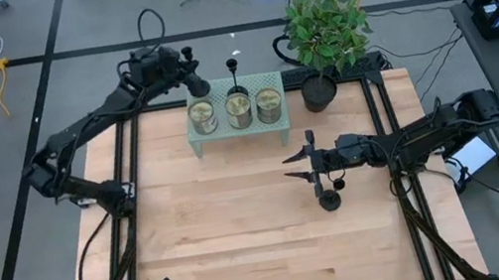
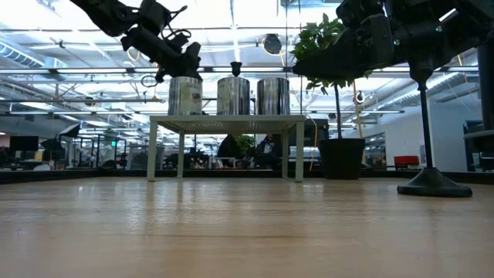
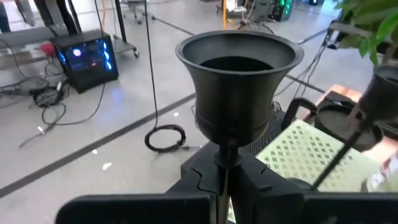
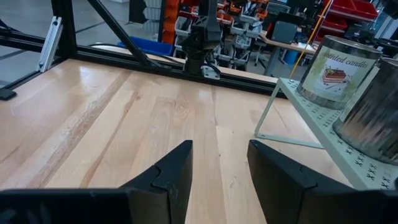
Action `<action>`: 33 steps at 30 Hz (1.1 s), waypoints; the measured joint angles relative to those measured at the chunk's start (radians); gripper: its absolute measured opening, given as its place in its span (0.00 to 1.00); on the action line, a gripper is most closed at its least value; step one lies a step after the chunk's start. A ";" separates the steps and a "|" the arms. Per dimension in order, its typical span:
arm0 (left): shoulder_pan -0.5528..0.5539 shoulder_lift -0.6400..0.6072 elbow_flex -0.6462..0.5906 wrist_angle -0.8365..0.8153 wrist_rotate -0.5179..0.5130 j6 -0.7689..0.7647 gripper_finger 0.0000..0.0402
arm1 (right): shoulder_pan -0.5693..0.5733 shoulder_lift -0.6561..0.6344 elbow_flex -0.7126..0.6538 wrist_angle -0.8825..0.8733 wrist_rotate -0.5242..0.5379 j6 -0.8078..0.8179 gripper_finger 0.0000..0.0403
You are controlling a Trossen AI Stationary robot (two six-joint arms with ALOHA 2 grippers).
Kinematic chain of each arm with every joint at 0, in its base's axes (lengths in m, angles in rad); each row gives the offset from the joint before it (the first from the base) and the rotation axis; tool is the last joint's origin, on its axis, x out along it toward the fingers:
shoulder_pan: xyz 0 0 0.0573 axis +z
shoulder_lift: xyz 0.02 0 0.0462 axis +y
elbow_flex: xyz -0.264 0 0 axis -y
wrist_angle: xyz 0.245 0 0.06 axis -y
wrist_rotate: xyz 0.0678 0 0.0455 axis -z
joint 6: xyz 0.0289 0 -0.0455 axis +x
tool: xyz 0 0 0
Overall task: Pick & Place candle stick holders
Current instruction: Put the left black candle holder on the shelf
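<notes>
Landmark: the pale green perforated shelf [image 1: 239, 132] at the back of the wooden table [image 1: 244, 231], carrying 3 candle tins [image 1: 236, 110] in a row.

Left gripper [image 1: 197, 87]: up over the shelf's left end, above the leftmost tin. Clamped tight on the stem of a candle stick holder [image 3: 236, 87], cup end sticking out past the fingers.

Right gripper [image 1: 300, 166]: hovering over the table in front of the shelf's right end. Jaws apart, nothing in them.

Second candle stick holder [image 1: 233, 70]: standing upright at the shelf, right behind the middle tin.

Third candle stick holder [image 1: 329, 198]: standing on the table, well in front of the shelf's right end, just under the right arm.

Plant pot [image 1: 319, 92]: just right of the shelf, leafy plant in it.
</notes>
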 joint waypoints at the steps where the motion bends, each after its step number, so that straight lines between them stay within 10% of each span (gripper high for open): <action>1: -0.001 -0.001 0.000 -0.009 0.002 0.000 0.03 | 0.000 0.000 0.000 0.000 0.000 0.000 0.36; 17: -0.048 -0.003 0.000 -0.091 0.004 -0.003 0.05 | 0.000 0.000 0.000 0.000 0.000 0.000 0.36; 33: -0.164 0.010 0.000 -0.091 -0.230 0.021 0.03 | 0.000 0.000 0.000 0.000 0.000 0.000 0.36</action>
